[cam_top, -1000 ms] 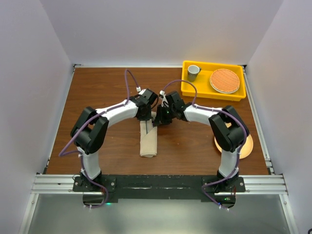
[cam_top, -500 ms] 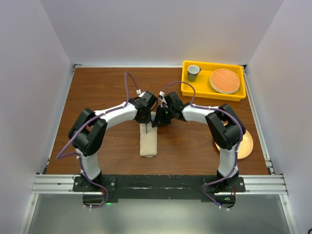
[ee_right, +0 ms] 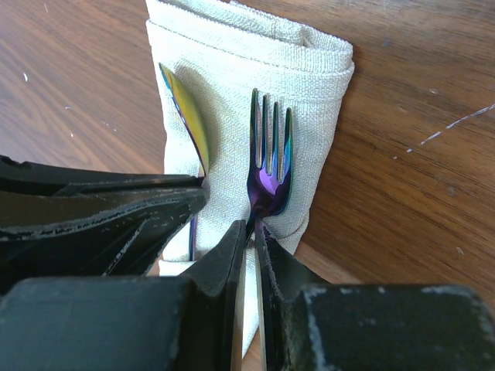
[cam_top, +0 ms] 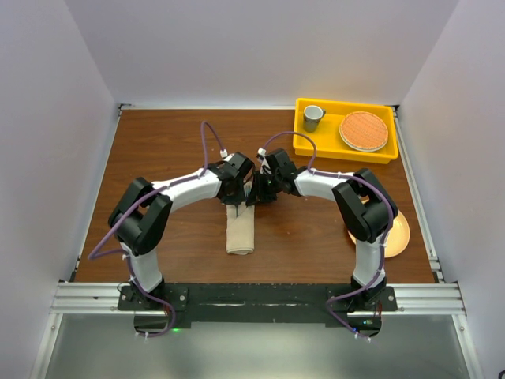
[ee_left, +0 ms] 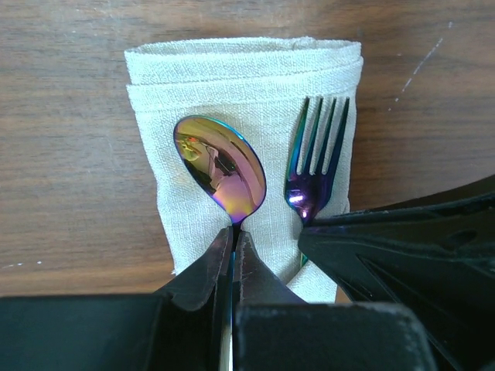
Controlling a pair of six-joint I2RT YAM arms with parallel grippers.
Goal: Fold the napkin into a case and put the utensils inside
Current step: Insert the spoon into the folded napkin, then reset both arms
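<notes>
Scratched wooden table (ee_left: 69,201), woven beige case (ee_left: 255,77), upon it glossy spoon (ee_left: 220,166) clamped by left gripper (ee_left: 233,241), fork (ee_right: 269,166) by right gripper (ee_right: 252,232), handles hidden.

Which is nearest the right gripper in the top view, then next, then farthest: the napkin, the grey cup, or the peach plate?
1. napkin, mid-table, right under the right gripper.
2. grey cup, in the yellow tray at the far right corner.
3. peach plate, near right edge, partly hidden.
</notes>
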